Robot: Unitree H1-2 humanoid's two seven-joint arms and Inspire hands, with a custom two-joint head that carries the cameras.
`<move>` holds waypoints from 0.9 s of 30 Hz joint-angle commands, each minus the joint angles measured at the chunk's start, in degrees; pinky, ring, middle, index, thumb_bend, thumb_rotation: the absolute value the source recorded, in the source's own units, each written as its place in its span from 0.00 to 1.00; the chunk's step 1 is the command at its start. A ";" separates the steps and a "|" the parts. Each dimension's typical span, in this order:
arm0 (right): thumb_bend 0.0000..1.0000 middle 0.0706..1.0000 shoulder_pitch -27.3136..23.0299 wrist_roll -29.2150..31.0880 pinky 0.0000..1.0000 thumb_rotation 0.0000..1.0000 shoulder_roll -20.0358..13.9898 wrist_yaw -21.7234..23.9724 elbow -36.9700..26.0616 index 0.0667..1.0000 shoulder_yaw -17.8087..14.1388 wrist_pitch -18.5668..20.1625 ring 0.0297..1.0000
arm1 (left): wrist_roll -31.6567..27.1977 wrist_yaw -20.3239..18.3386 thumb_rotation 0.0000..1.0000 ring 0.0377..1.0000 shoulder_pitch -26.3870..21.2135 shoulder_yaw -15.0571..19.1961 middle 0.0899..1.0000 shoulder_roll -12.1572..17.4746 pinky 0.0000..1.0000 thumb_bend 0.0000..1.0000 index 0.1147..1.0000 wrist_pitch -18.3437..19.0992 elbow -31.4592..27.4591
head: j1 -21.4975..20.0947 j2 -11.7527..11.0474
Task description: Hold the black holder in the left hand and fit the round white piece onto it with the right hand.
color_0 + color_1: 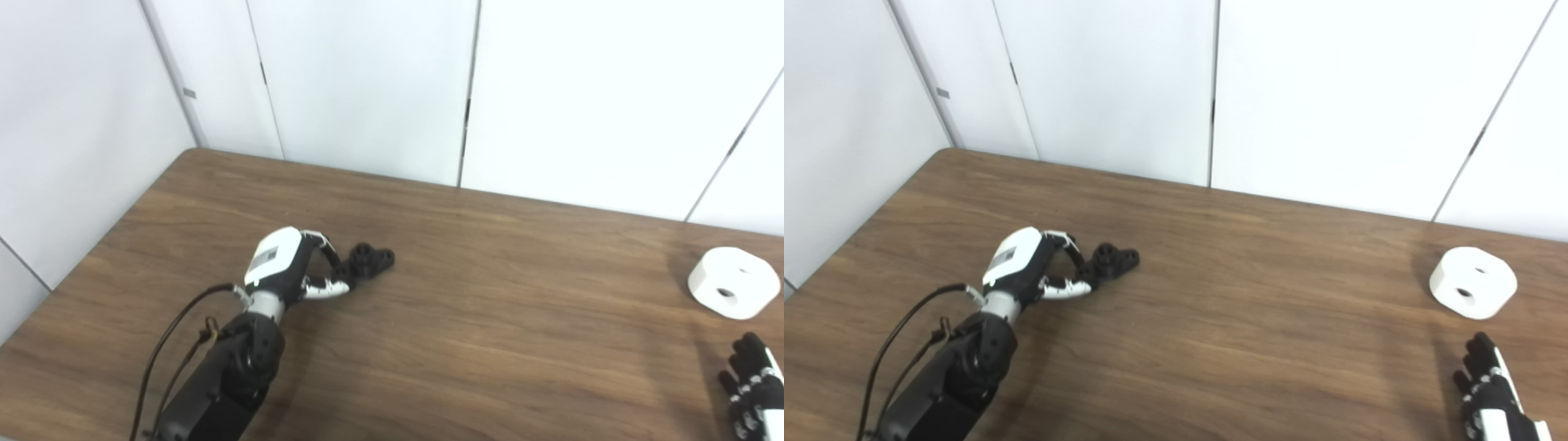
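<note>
Holder (369, 259): black, lobed, lying flat on the worktop (490, 343), left of centre and nearer the left edge than the right. I am seeing the left hand (288, 269) reaching it, fingers (326, 288) curling at its near side and touching it; I cannot tell whether they are gripping it or only resting against it. It is sitting on the wood, not lifted.

White piece (1473, 282): round, two holes showing on top, sitting by the right edge, well apart from the holder.

Right hand (1488, 386): coming in at the worktop's near right corner, fingers spread and carrying nothing, near the white piece but not touching it.

Step in hand, as I am judging it: securing the holder; fitting not begun.

Next move, I am reckoning, is calling for a firm close on the holder and a lift, then the right hand reaching forward for the white piece.
</note>
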 commanded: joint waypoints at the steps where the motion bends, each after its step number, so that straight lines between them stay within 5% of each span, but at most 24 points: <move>1: 0.62 0.97 -0.50 -0.25 0.98 0.82 0.31 -0.07 -1.94 0.94 0.45 -0.03 1.00 | 0.27 -2.03 0.06 0.88 1.06 -1.40 0.79 -0.20 0.88 0.52 0.42 -1.58 -2.19 | -0.21 0.23; 9: 0.62 0.96 -0.88 -1.41 0.97 0.81 1.19 -0.71 -3.14 0.94 1.19 0.43 0.99 | 0.99 -5.27 0.06 0.88 3.29 -5.58 0.80 -0.53 0.83 0.52 0.42 -3.42 -6.31 | -3.27 2.37; 15: 0.63 0.96 -1.35 -3.39 0.98 0.83 2.14 -1.19 -4.06 0.94 2.22 0.85 0.99 | -0.28 -7.94 0.05 0.90 4.23 -7.62 0.80 -0.26 0.94 0.52 0.42 -7.93 -7.94 | -6.68 3.70; 27: 0.63 0.95 -2.08 -6.95 0.98 0.85 3.43 -3.21 -6.11 0.94 4.15 3.67 0.98 | 3.14 -9.40 0.06 0.88 5.36 -12.07 0.80 -1.85 1.00 0.52 0.42 -12.85 -9.94 | -10.82 6.57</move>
